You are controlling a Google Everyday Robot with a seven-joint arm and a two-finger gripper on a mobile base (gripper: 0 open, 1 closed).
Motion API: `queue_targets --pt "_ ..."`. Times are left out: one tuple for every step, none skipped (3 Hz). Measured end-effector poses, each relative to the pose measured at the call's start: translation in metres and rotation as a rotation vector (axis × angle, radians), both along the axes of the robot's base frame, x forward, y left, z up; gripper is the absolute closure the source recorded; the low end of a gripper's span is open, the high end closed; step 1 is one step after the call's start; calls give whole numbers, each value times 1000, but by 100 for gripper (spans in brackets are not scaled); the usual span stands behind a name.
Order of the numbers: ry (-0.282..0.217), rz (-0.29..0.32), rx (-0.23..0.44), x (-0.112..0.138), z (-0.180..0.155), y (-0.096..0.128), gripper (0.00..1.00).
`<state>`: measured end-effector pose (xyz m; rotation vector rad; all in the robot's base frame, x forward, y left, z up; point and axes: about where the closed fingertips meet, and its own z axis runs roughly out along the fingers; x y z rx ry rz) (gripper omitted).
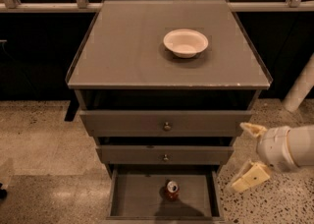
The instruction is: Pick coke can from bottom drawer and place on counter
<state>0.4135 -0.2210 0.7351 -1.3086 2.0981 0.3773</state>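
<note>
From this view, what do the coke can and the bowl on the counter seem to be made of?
The coke can: probably metal, glossy red sides, silvery top. The bowl: matte cream, perhaps paper or plastic; unclear. The gripper hangs open beside the bottom drawer, away from both.

A speckled beige terrazzo floor point(39, 139) lies near, dimly lit; a pale metal railing point(44, 7) crosses the dark far wall point(34, 61). The tool point(249, 155) hangs low at right, fingers spread.
</note>
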Motion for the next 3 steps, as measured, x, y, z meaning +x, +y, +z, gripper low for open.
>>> queue_targets --pt "-19 85 196 9 -43 22 0" --pt "-9 191 350 15 -90 38 0" --pt "48 203 443 9 -135 47 0"
